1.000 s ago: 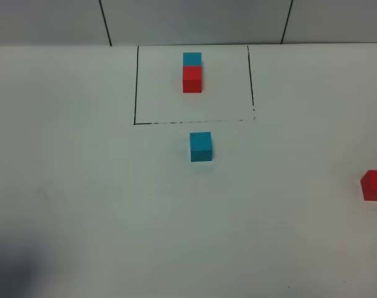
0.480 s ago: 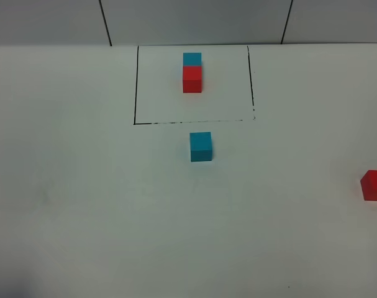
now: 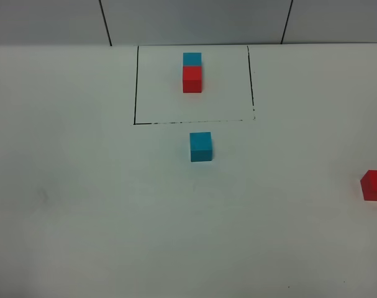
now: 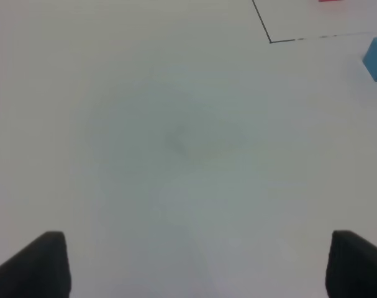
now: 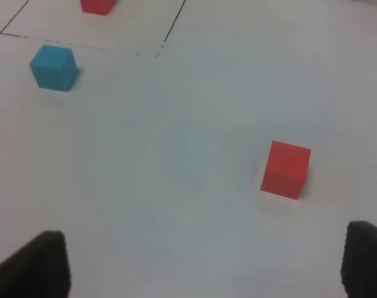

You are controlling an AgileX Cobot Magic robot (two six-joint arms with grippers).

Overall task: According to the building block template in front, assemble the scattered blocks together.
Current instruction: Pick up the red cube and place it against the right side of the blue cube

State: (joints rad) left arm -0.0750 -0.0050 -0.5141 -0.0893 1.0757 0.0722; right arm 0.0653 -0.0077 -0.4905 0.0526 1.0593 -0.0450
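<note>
Four cubes are showing in all: two cyan-blue and two red. One cyan-blue and one red are sitting joined as the single building block template (image 3: 192,71), inside the one drawn black rectangle (image 3: 136,87). The other two are lying loose: one cyan-blue cube (image 3: 200,146) far ahead of the left gripper (image 4: 194,264), and one red cube (image 5: 286,169) near ahead of the right gripper (image 5: 199,262)
</note>
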